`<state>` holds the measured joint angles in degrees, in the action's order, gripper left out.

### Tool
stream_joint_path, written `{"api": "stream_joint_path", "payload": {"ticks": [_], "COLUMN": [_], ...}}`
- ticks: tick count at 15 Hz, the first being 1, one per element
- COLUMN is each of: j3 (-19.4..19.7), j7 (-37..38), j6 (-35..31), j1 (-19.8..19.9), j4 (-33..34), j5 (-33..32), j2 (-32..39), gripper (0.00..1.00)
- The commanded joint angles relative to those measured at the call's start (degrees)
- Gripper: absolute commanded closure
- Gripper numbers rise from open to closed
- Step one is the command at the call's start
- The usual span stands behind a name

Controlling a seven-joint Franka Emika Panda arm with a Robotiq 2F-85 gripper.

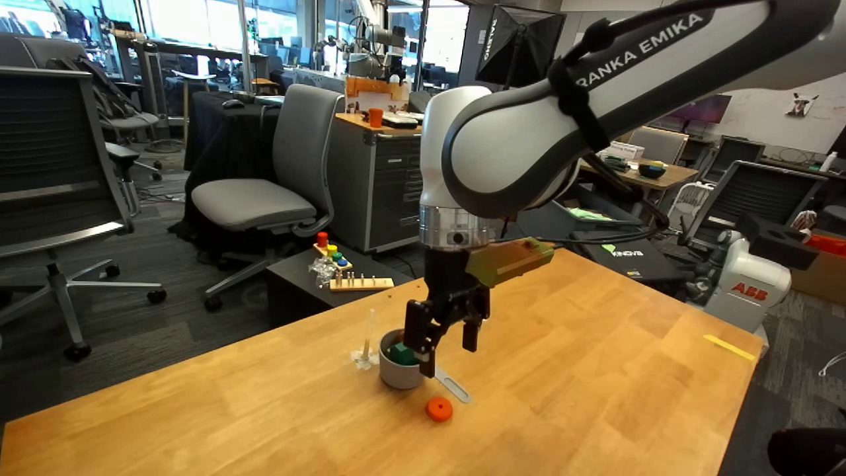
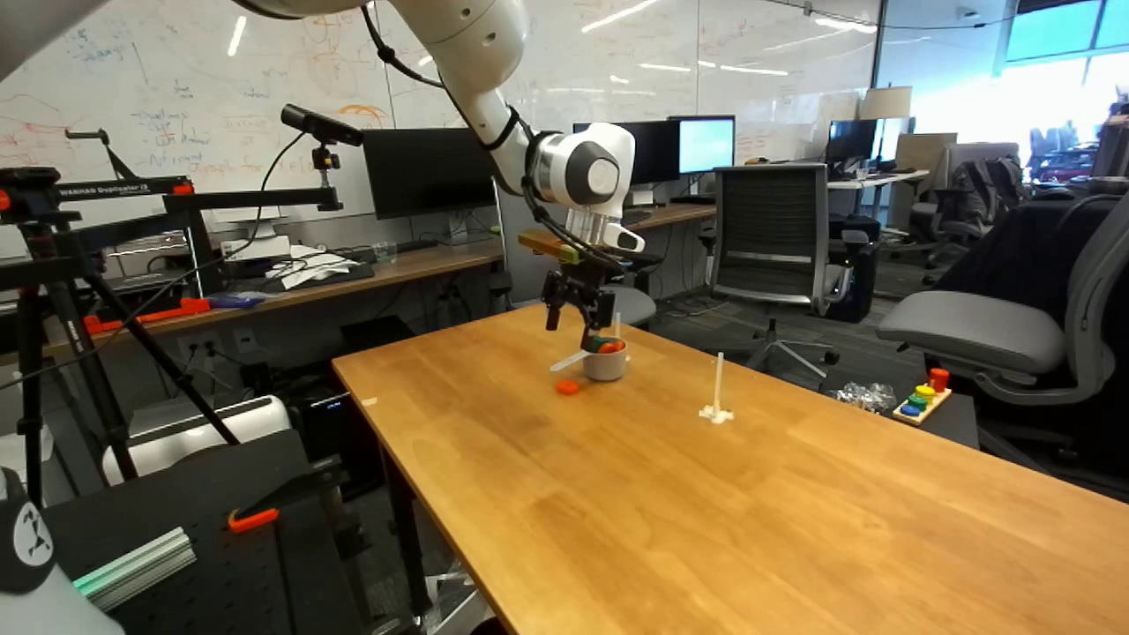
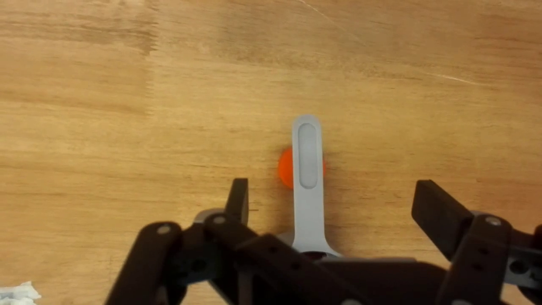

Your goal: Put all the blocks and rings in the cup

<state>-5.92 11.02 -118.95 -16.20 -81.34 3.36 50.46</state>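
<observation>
Looking nearly done: green block (image 1: 401,354) and at least one red-orange piece (image 2: 610,347) sit in the measuring cup (image 1: 398,378) close by the jaws, gripper (image 3: 332,197) spread wide and empty, leaving just the orange ring (image 1: 439,410) on the tabletop (image 1: 562,410) below the jaws, far as I see.

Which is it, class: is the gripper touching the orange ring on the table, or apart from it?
Apart. In the wrist view, bare table shows between the orange ring and each side of the open gripper.
</observation>
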Motion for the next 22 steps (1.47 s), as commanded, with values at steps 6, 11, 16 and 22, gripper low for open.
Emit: {"api": "stream_joint_path", "payload": {"ticks": [6, 11, 16, 22], "j3": [0.7, 1.1, 1.4, 2.0], "j7": [2.7, 3.6, 4.3, 5.5], "j6": [0.7, 0.6, 0.8, 1.5], "j1": [-1.2, -2.0, -2.7, -3.1], "j4": [3.6, 5.2, 6.5, 8.3], "j5": [-1.0, -1.9, -2.3, -3.5], "j2": [4.7, 6.1, 6.6, 7.3], "gripper": [0.0, 0.26, 0.65, 0.89]}}
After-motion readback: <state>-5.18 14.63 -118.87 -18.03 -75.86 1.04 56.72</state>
